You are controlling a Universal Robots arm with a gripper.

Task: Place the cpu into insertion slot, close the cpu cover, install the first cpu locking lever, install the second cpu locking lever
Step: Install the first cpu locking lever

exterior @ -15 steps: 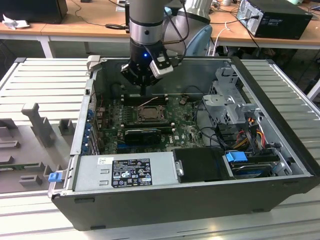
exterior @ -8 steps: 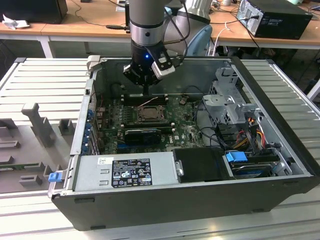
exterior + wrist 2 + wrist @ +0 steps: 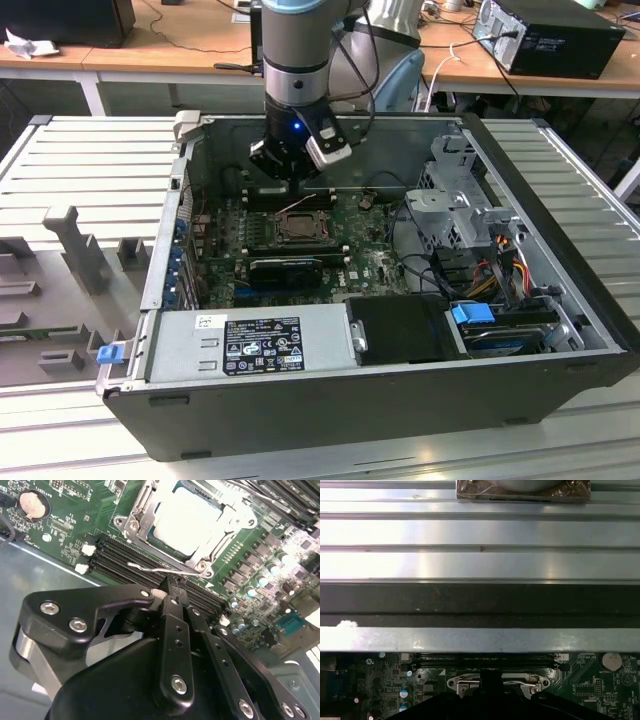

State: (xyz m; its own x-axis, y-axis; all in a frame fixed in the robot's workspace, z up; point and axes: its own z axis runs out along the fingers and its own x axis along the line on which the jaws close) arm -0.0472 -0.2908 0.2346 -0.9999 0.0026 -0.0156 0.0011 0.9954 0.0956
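Fingers of the gripper [image 3: 170, 587] are closed together, holding nothing, just beside a wire lever [image 3: 165, 570] at the cover [image 3: 145, 510], cpu [image 3: 187, 522] inside.

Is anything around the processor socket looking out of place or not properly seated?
Yes: in the second wrist view a thin silver wire lever stands free beside the closed silver-bronze cpu cover, not latched. The square silver-beige cpu lies flat. The black gripper hovers at that lever.
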